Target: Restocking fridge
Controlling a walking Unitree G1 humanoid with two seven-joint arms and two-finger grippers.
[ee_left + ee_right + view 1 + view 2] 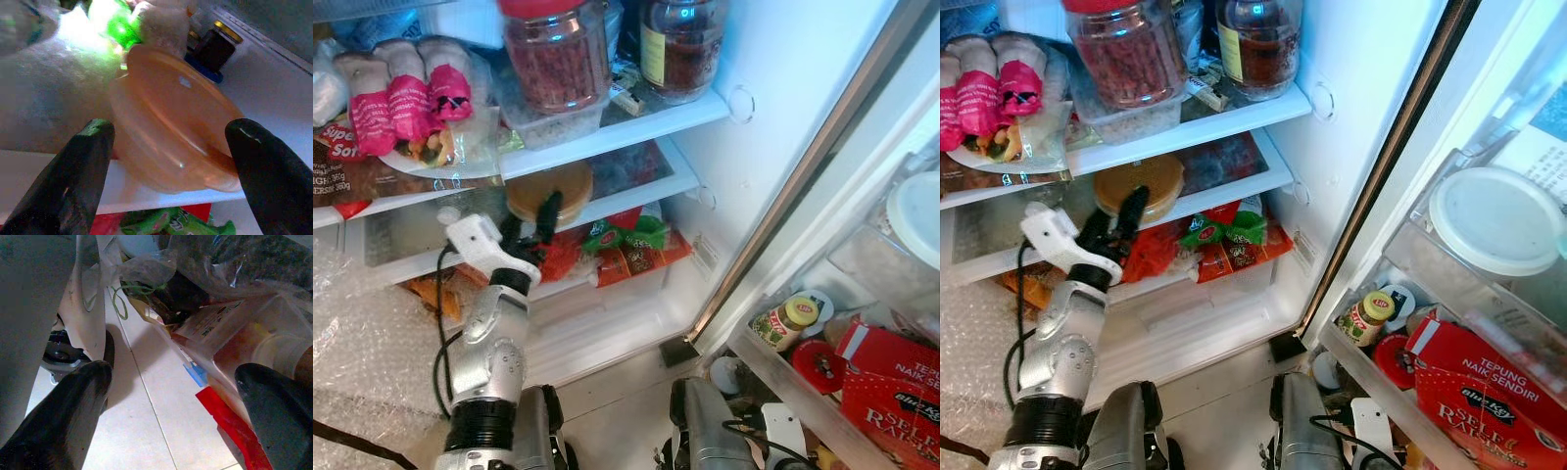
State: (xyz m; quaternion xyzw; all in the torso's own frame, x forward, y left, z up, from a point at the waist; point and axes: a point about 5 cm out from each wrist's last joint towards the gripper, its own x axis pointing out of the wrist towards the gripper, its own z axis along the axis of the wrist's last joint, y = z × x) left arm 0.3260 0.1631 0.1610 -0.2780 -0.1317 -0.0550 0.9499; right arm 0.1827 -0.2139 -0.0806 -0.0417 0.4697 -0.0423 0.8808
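Left pincer (530,227) nearest, at the end of the raised silver arm, fingers spread wide and gripping the round orange translucent plastic container (171,122) between them. Container is held tilted at the white fridge shelf (293,98), overhanging its front edge; green and red snack packets (631,240) lie below the pincer, a dark glass jar (217,44) beyond the container. Judgement: container light, rigid, smooth-walled, likely slippery; hold it across the rim at the sides. Right pincer (181,416) hangs low over the tiled floor, fingers spread, idle.
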